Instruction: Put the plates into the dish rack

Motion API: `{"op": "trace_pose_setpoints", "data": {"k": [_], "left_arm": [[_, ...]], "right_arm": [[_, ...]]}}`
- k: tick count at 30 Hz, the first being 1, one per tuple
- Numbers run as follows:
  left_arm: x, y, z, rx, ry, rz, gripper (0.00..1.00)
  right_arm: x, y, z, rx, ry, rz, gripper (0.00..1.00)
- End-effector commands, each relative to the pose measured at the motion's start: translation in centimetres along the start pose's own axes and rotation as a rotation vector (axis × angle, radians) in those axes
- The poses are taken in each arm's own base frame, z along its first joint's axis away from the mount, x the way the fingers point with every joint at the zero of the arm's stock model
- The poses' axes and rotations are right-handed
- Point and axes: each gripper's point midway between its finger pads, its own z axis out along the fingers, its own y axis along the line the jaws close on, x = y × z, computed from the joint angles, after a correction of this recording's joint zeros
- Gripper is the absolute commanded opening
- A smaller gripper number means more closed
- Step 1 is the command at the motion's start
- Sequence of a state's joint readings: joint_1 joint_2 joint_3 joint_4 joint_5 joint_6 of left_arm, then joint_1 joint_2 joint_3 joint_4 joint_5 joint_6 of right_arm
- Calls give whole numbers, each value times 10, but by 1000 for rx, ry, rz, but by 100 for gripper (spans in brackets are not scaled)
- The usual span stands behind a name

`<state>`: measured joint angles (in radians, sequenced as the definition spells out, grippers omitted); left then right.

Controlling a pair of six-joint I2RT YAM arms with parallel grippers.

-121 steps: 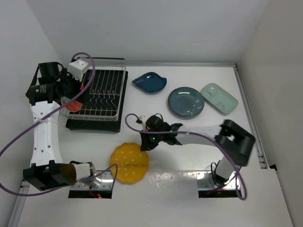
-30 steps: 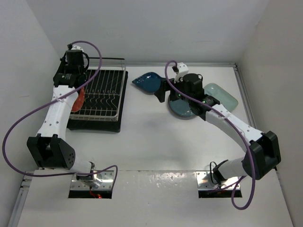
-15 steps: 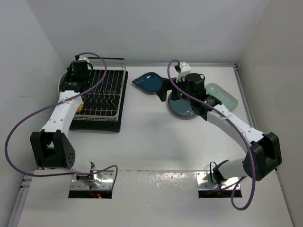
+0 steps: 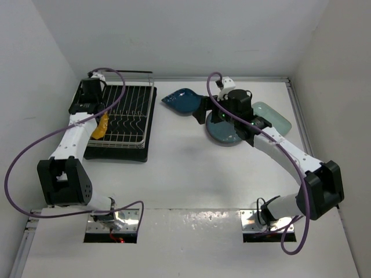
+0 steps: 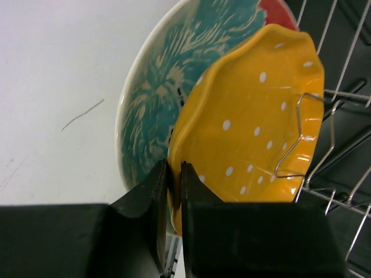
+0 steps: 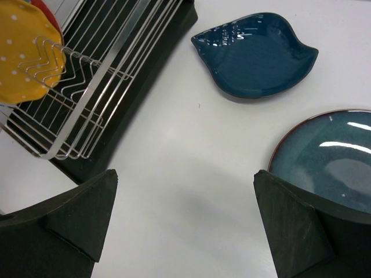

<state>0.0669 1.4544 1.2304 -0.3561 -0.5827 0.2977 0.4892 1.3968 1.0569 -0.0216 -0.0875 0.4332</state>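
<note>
While the left arm (image 4: 69,136) has edged slightly left in the last half second, the left gripper (image 5: 174,191) stays pinched on the rim of the yellow plate (image 5: 255,133), standing in the dish rack (image 4: 130,119) at far left. Both wrist views show the red plate (image 5: 153,110) close behind it. The right gripper (image 6: 185,231) hangs wide open near the teal plate (image 6: 330,156).
</note>
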Motion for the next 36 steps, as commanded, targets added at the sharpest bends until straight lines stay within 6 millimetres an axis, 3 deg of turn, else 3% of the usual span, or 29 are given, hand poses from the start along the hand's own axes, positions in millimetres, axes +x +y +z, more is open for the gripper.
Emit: {"op": "trace_pose_setpoints", "data": {"k": [1,4,8,9,10,11,12,13,15,16,17,20,23,28,31,32,33,35,36], "left_arm": [[-23,-15,0,96,-49,-51,16],[-25,-6,2,91,-39,-61,36],[-32,2,-4,104,-42,-65,55],[-33,2,-6,116,-37,-61,58],[-41,6,-9,119,-54,-68,64],[-44,8,-11,118,-57,-70,66],[-47,9,-14,129,-63,-82,68],[-47,6,-14,147,-53,-73,71],[-61,13,-23,159,-82,-85,72],[-61,13,-26,176,-74,-78,74],[-70,14,-30,195,-93,-83,74],[-81,8,-44,276,-117,-74,74],[-84,-7,-58,385,-127,-57,75],[-80,-31,-74,538,-127,-50,75],[-77,-40,-77,586,-125,-46,75],[-78,-41,-78,598,-128,-46,75],[-77,-46,-81,626,-127,-44,75],[-75,-52,-83,658,-128,-43,75],[-76,-55,-89,678,-135,-38,75]], "right_arm": [[-3,0,4,-9,3,20,100],[1,-7,3,7,16,29,100],[11,-23,4,59,51,61,100],[14,-39,3,102,69,83,100],[28,-51,5,141,126,132,100],[20,-64,4,174,122,163,100],[29,-74,7,206,153,191,100],[42,-104,-3,298,205,295,100],[55,-127,-1,372,251,390,100],[66,-159,-15,473,284,456,100],[79,-175,-15,536,312,505,100],[102,-211,-27,661,349,586,100],[121,-233,-24,709,369,618,97],[152,-243,-4,662,424,675,93],[159,-241,15,578,394,705,75],[161,-252,11,588,376,737,64],[166,-249,11,563,391,744,41],[177,-248,6,575,402,778,20],[174,-249,4,569,387,764,4]]}}
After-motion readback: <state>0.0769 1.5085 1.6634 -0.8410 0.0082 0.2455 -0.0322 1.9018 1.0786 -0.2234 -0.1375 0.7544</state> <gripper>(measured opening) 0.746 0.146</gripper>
